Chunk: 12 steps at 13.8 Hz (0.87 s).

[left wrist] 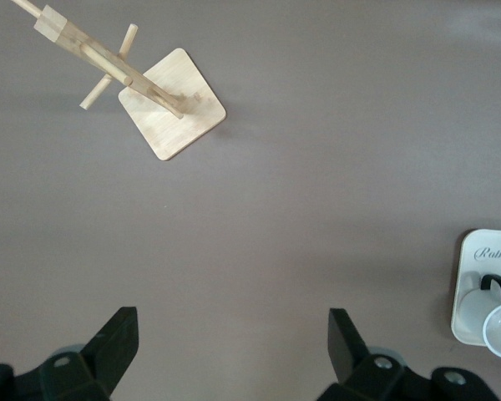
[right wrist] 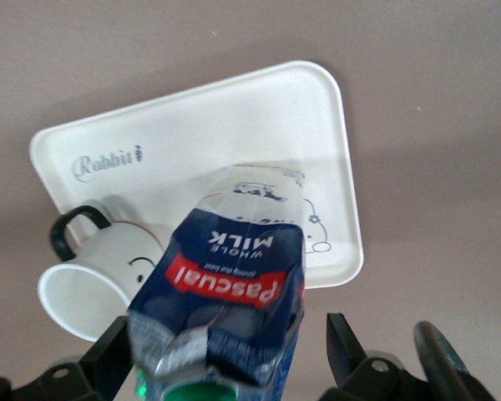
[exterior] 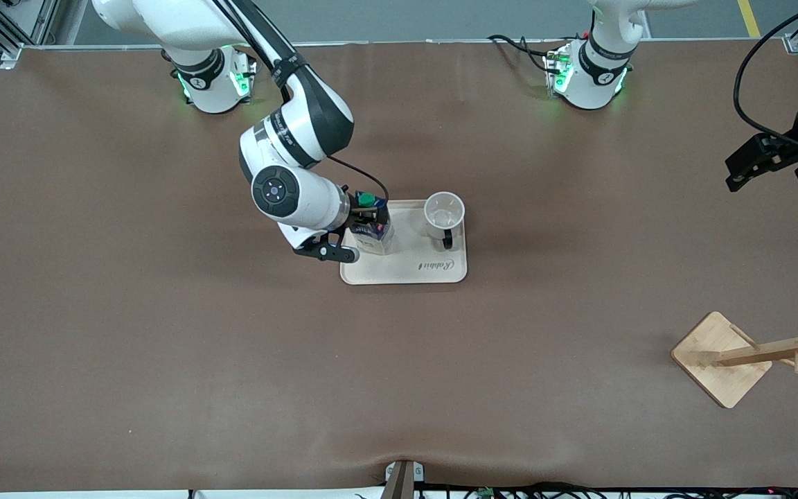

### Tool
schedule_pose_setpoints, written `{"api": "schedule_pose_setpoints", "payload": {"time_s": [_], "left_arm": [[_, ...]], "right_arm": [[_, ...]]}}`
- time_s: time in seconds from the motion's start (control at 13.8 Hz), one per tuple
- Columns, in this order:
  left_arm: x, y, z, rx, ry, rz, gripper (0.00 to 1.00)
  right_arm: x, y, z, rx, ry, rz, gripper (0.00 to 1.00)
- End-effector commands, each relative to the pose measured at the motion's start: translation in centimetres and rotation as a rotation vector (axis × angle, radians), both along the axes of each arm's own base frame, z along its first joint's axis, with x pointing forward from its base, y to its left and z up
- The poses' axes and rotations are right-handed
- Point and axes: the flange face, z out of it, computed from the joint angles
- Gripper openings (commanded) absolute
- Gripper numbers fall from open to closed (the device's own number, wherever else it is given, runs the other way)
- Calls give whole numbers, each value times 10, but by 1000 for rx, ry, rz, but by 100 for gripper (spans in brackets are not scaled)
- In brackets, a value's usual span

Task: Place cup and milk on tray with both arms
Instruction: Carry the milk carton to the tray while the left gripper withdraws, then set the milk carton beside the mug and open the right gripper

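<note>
Tray [exterior: 433, 274]: lies flat near the middle of the table [exterior: 163, 346]; its corner with the cursive word faces the front camera.
Cup [exterior: 444, 211]: stands upright on the tray, at the end toward the left arm's side of the table, its black handle turned toward the front camera; it is empty.
Milk [exterior: 374, 229]: stands on the tray at the end toward the right arm's side, green cap up, near the cup but apart from it.
Right gripper [exterior: 364, 216]: down at the top of the milk; in the right wrist view the carton [right wrist: 225, 292] sits between the two fingers [right wrist: 344, 338]. The finger that shows there stands a little off the carton's side. The fingers are spread, not pinching.
Left gripper [exterior: 752, 163]: hangs in the air over the bare table at the left arm's end, well apart from the tray. Its fingers [left wrist: 117, 334] are spread wide with nothing between them. This arm is moving.
Wooden rack [exterior: 724, 357]: a square base with a pegged post, on the table at the left arm's end, nearer to the front camera than the tray and well apart from it.
</note>
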Motion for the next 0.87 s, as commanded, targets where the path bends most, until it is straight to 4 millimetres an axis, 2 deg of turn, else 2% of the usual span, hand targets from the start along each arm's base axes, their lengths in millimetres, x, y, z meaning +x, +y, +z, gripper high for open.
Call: {"api": "schedule_pose_setpoints", "payload": {"time_s": [0.0, 0.07, 0.22, 0.36, 0.43, 0.58, 0.8], "left_arm": [[-17, 13, 1, -35, 9, -4, 100], [-18, 13, 2, -35, 9, -4, 100], [-18, 15, 3, -36, 7, 7, 100], [-17, 16, 2, -36, 18, 3, 100], [-17, 15, 2, -36, 22, 6, 100], [-16, 16, 1, -36, 24, 6, 100], [-17, 15, 2, -33, 23, 13, 100]], "right_arm": [[11, 4, 38, 14, 24, 21, 100], [12, 1, 56, 5, 52, 43, 100], [28, -21, 93, 2, 68, 47, 100], [39, -48, 111, -8, 112, 30, 100], [46, -70, 115, -17, 152, 12, 100], [53, -100, 139, -25, 173, -5, 100], [74, -173, 177, -72, 133, -117, 100]]}}
